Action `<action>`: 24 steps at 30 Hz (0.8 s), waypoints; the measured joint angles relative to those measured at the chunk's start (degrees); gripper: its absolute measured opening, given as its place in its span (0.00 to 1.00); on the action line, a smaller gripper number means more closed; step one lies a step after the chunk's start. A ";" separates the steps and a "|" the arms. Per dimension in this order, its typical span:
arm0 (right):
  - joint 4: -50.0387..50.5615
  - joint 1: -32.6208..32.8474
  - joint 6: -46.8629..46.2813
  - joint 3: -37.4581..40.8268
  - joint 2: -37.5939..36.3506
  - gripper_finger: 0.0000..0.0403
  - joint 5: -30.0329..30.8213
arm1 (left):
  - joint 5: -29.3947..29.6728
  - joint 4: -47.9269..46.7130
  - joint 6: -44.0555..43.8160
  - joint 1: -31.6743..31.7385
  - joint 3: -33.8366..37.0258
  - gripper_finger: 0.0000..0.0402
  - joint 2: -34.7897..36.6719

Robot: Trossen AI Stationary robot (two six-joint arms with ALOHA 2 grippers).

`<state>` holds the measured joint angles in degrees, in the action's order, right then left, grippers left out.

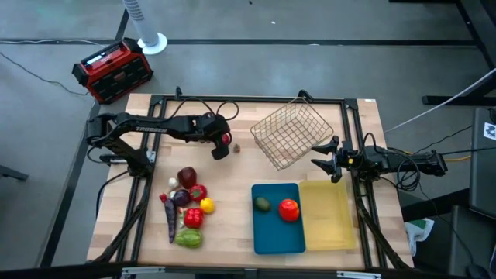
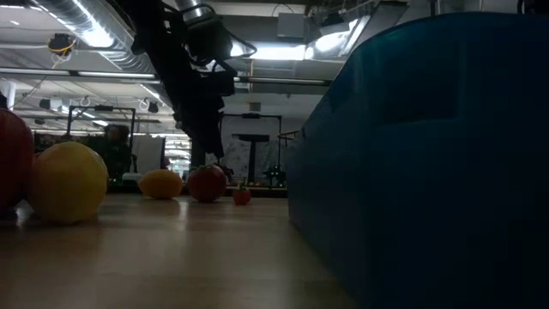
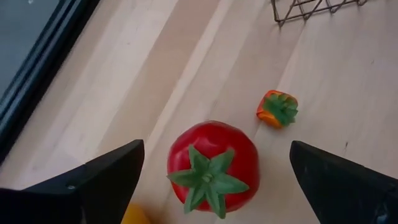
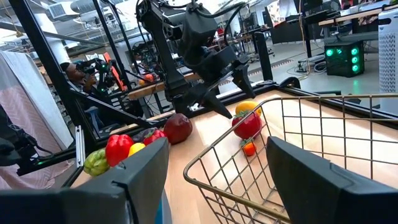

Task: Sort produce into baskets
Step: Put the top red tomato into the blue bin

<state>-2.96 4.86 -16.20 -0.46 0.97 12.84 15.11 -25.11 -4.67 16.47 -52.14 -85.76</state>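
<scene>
A red tomato [image 3: 212, 165] with a green calyx rests on the wooden table, left of the wire basket [image 1: 291, 136]. My left gripper [image 3: 216, 146] hangs open just above it, one finger on each side, touching nothing; the high view shows this gripper [image 1: 222, 146] by the tomato [image 1: 226, 139]. A small orange fruit [image 3: 278, 109] lies just beyond. More produce [image 1: 186, 205] lies heaped at the front left. The blue tray [image 1: 267, 236] holds a green piece [image 1: 263, 204] and a red one [image 1: 288, 209]. The pale yellow tray [image 1: 327, 213] stands beside it. My right gripper [image 1: 329, 159] waits open at the basket's right.
An orange-yellow fruit [image 2: 161, 184] lies close to the left of the tomato [image 2: 207, 183]. A red-and-black box [image 1: 112, 71] sits on the floor beyond the table's far left corner. Bare wood lies between the heap and the blue tray.
</scene>
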 joint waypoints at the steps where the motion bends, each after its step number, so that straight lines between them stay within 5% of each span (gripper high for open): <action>1: 0.00 -0.01 0.01 0.01 0.00 0.67 0.00 | -0.02 0.07 -0.76 -0.08 0.00 1.00 0.00; 24: 0.00 0.00 0.02 0.01 0.01 0.67 -0.02 | -0.70 4.16 -2.58 3.95 2.21 1.00 -7.63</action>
<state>-2.96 4.86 -16.19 -0.45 0.98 12.82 14.41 -20.95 -7.25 20.41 -49.93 -93.39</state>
